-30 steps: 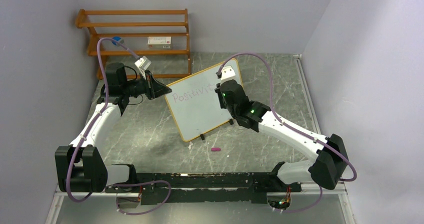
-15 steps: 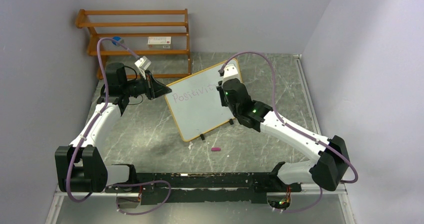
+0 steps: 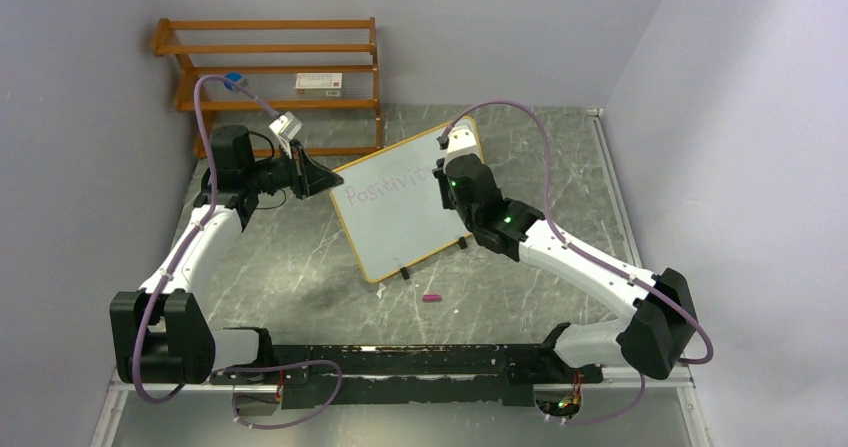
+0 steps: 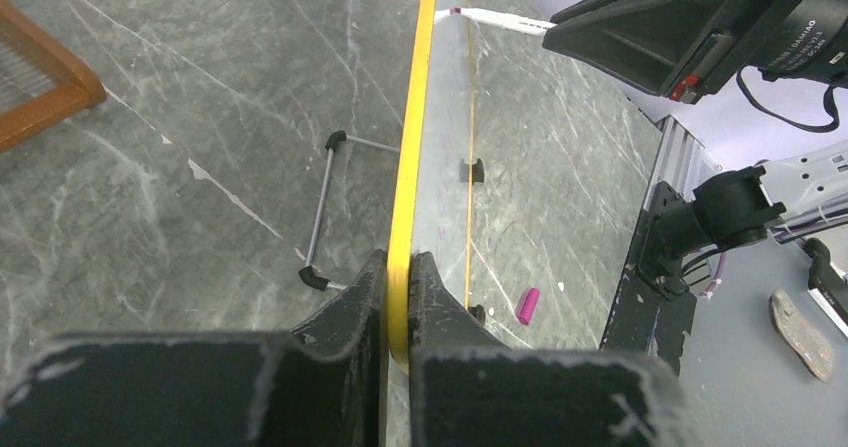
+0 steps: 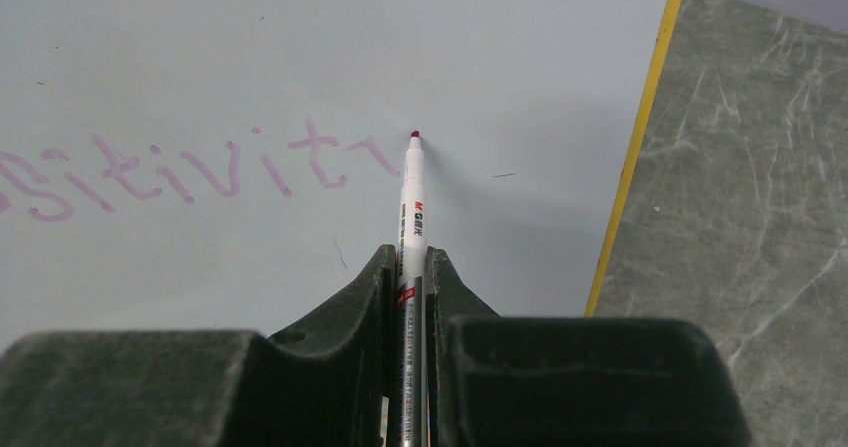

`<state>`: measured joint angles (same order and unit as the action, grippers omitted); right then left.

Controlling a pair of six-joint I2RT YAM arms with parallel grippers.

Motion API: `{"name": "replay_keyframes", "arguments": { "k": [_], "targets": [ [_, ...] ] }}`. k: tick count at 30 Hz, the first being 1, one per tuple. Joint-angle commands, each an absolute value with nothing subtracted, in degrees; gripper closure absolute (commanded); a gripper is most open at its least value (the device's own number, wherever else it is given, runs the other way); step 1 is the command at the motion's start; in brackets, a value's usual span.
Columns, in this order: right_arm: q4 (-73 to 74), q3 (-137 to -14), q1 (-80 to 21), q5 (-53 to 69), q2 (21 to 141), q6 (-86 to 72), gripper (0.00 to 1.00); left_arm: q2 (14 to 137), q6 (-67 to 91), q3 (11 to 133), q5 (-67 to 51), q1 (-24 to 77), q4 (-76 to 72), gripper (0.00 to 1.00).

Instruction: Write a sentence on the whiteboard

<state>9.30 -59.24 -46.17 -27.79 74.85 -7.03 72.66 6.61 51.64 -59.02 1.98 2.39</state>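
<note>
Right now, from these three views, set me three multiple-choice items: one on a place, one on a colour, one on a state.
1. Relative to the whiteboard, the pink cap lies:
A. behind it
B. on the table in front of it
C. on top of it

2. The writing is:
A. purple-pink
B. green
C. black

3. The left gripper is:
A. wide open
B. shut on nothing
C. shut on the whiteboard's frame

Answers:
1. B, the overhead view shows it on the table, on the arms' side of the board's feet.
2. A, the right wrist view shows purple-pink letters.
3. C, the left wrist view shows both fingers pressed against the yellow frame.
</note>
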Motion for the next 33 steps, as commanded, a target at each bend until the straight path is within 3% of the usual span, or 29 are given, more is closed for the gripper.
{"name": "replay_keyframes", "arguments": {
  "k": [1,33],
  "targets": [
    [9.8,-60.3,-45.7,-26.8,75.2,-7.2,1.00,73.6,1.8,52.0,-57.2,2.6,3.8,0.95],
    [18.3,-60.7,-46.3,-20.4,75.4,-9.3,1.00,73.6,2.0,51.9,-56.8,2.5,3.5,0.95]
  ]
}}
